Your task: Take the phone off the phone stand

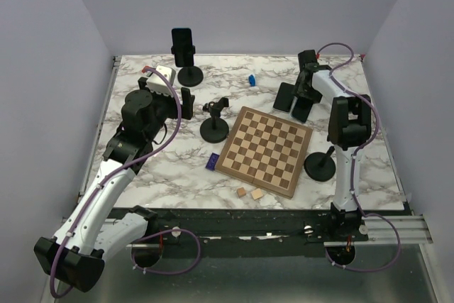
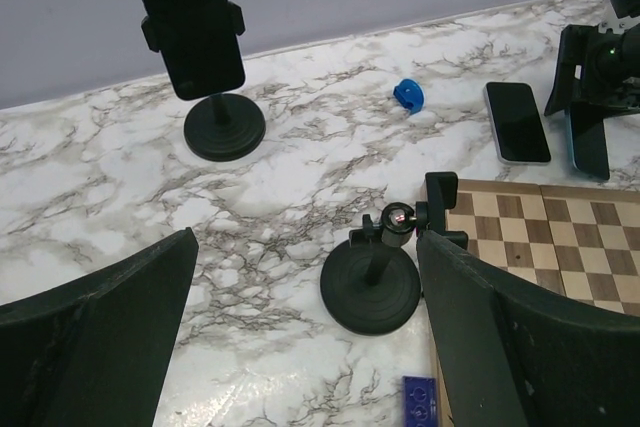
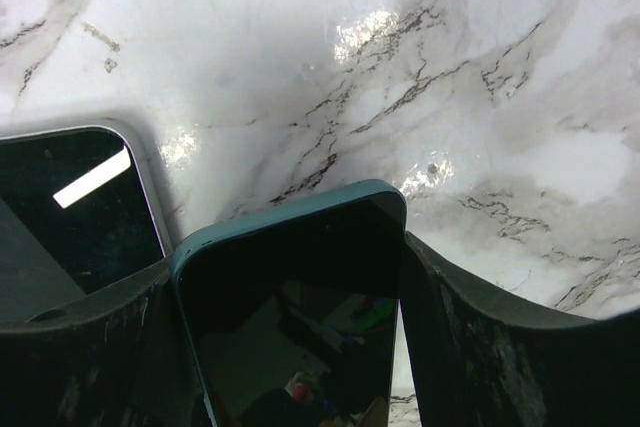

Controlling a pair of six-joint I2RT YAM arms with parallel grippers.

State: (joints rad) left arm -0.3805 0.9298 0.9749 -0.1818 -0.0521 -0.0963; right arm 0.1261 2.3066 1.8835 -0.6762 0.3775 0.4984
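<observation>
A black phone sits upright, clamped in a black phone stand at the back left; it also shows in the left wrist view. My left gripper is open and empty, in front of that stand, with its fingers wide apart above the marble. My right gripper is shut on a teal-cased phone at the back right, held tilted with its far end close to the marble. A second phone lies flat just left of it.
An empty stand stands between my left gripper and the chessboard. Another empty stand is at the board's right edge by my right arm. There is also a small blue piece, a blue block and two wooden cubes.
</observation>
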